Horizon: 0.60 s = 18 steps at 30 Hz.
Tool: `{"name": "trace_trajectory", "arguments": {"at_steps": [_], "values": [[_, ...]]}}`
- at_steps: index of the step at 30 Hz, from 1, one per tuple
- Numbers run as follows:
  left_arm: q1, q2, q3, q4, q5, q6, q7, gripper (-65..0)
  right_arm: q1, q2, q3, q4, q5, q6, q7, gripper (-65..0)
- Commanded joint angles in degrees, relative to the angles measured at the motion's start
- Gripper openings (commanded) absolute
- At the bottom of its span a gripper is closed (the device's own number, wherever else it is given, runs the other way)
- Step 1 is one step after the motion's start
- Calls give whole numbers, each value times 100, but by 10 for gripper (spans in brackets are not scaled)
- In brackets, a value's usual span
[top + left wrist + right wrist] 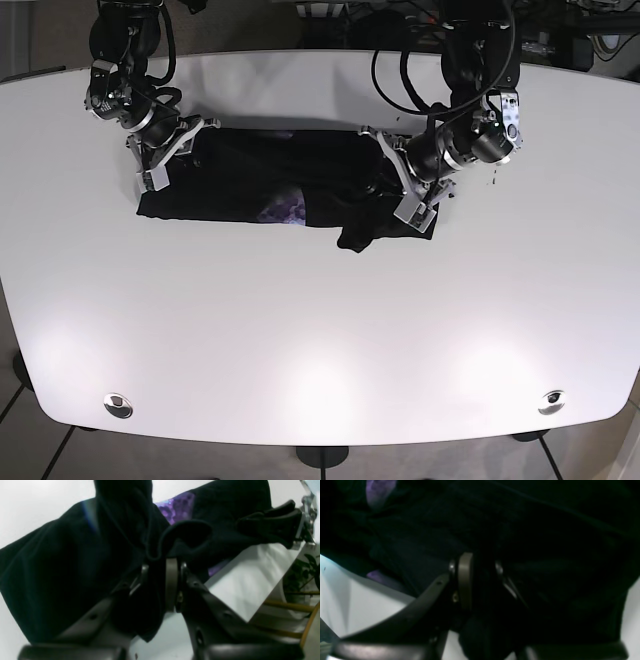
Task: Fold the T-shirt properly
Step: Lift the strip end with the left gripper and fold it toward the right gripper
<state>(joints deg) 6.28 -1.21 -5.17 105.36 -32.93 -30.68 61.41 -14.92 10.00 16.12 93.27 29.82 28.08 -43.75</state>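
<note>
A black T-shirt [250, 185] with a purple print [285, 210] lies bunched in a long band across the far half of the white table [320, 330]. My left gripper [385, 188] sits at the shirt's right end. In the left wrist view it [160, 580] is shut on a fold of black cloth [75, 567], with the print [177, 506] behind. My right gripper [180, 150] sits at the shirt's left end. In the right wrist view it [481, 580] is shut on dark cloth [545, 555] that fills the frame. The right gripper also shows far off in the left wrist view [270, 522].
The table's far edge runs close behind both arms. Cables [400, 70] hang by the left arm. A potted plant [305, 570] and wooden rails [287, 605] stand beyond the table edge. Two metal discs [118, 404] [550, 401] sit at the front corners.
</note>
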Motion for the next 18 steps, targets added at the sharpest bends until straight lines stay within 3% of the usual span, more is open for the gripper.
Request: {"name": "trace_trajectory", "arguments": {"at_steps": [1, 5, 8, 12, 15, 18], "values": [[-79, -33, 178, -35, -123, 109, -123, -507, 54, 42, 28, 84, 29, 1, 45, -534], [-184, -50, 609, -35, -131, 171, -114, -357, 63, 42, 10, 84, 29, 1, 45, -534], [-387, -41, 1181, 9, -131, 180, -106, -322, 63, 42, -8, 84, 29, 1, 45, -534], [-642, -59, 1743, 352, -140, 136, -97, -324, 72, 42, 10, 110, 29, 10, 45, -534], [-782, -138, 1058, 440, -131, 136, -97, -325, 72, 68, 36, 286, 319, 10, 45, -534], [-870, -525, 82, 387, -131, 136, -97, -325, 28, 130, 54, 778, 969, -34, 45, -526]]}}
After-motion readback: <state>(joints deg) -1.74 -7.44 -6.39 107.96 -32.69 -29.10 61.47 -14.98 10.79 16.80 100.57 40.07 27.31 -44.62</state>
